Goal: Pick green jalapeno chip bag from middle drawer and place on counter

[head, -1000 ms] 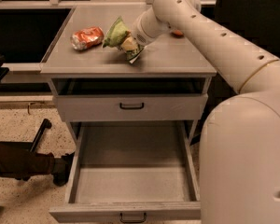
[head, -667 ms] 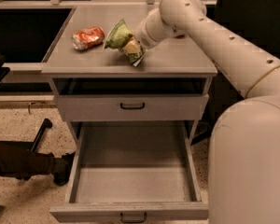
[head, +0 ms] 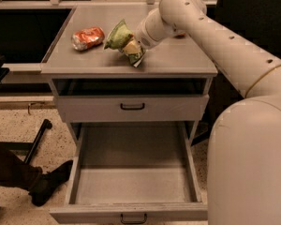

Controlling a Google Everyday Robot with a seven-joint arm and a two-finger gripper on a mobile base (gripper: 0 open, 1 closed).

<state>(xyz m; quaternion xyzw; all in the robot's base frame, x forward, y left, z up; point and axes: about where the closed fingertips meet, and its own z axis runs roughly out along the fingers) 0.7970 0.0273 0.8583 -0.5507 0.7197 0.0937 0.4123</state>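
The green jalapeno chip bag [head: 120, 36] is over the counter [head: 178, 60], just left of its middle, tilted, with its lower end at or just above the surface. My gripper [head: 132, 47] reaches in from the right and is opening around the bag; its wrist [head: 152, 29] is behind it. The middle drawer [head: 131, 184] is pulled fully out below, and its grey floor is bare. Its small dark handle [head: 133, 218] is at the bottom edge of the view.
A crushed orange-red can [head: 87, 37] lies on the counter left of the bag. The upper drawer [head: 132, 108] is shut. My white arm and body [head: 253, 149] fill the right side. A person's leg and shoe [head: 42, 184] and a dark bar lie on the floor at left.
The gripper and bag have sunk slightly toward the counter and drifted a little right. The arm's elbow has shifted. The drawer and can have not moved.
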